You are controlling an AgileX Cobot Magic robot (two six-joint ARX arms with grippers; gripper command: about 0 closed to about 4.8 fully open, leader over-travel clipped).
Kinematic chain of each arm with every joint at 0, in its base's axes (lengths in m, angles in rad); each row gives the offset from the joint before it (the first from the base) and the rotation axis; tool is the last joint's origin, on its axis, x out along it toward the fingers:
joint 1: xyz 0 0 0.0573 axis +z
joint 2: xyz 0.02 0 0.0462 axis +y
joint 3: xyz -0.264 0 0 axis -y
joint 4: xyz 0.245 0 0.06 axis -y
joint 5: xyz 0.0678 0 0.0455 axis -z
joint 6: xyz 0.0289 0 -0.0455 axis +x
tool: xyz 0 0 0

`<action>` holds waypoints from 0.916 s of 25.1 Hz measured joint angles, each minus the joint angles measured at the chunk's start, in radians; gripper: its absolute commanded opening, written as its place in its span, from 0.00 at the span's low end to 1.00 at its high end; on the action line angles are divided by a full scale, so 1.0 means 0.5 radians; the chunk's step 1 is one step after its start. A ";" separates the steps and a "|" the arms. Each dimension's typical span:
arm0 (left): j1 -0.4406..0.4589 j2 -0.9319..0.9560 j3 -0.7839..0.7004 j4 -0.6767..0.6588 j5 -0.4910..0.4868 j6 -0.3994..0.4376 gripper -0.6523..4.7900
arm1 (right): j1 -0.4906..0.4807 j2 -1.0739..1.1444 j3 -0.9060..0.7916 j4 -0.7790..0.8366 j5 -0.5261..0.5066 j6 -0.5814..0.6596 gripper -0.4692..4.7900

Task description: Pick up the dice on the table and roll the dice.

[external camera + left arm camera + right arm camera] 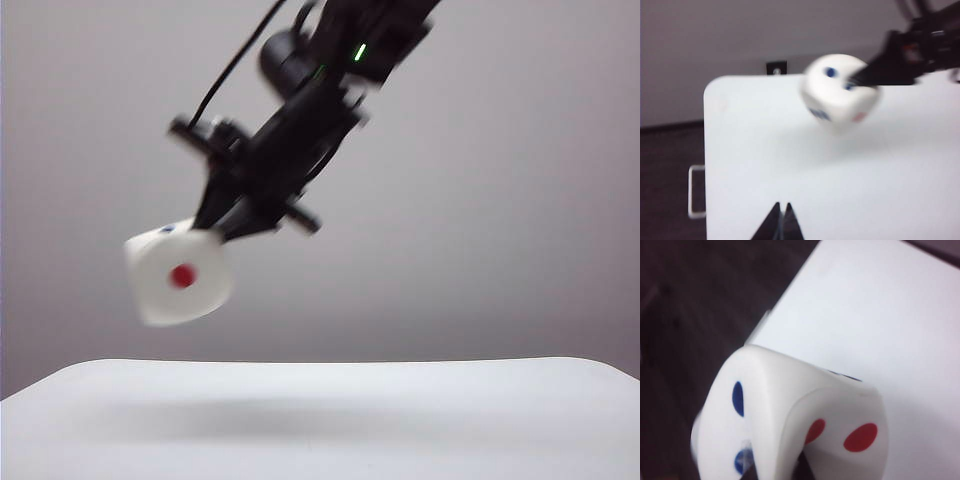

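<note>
Right gripper (215, 228) pinches the white rounded-corner cube dice (180, 272) mid-left, above the white table (320, 420); tilted, single red pip facing camera. Left gripper (781, 220) pressed together, high.

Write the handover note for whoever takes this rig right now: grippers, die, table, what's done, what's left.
Right gripper: shut on the dice, held in the air above the table; the single red pip faces the exterior camera.
Left gripper: jaws shut, empty, hanging over the near part of the table, apart from the dice.
Table: nothing else shows on it in these views.
Done: the dice is picked up, clear of the surface.
Left: release it so it rolls on the table. The grip looks to be near one corner, so it may slip early.
</note>
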 measured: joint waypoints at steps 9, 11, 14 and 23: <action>-0.001 0.132 -0.166 0.769 0.587 -0.031 0.11 | -0.297 -0.404 -0.011 -1.357 -0.089 -0.898 0.12; -0.001 0.285 -0.188 0.887 0.601 -0.098 0.11 | -0.342 -0.455 -0.011 -1.354 -0.090 -0.922 0.12; -0.001 0.410 -0.188 0.939 0.621 -0.126 0.11 | -0.362 -0.501 -0.011 -1.342 -0.086 -0.927 0.12; -0.001 0.536 -0.188 1.389 0.840 -0.262 0.11 | -0.362 -0.800 -0.011 -1.086 -0.089 -1.049 0.32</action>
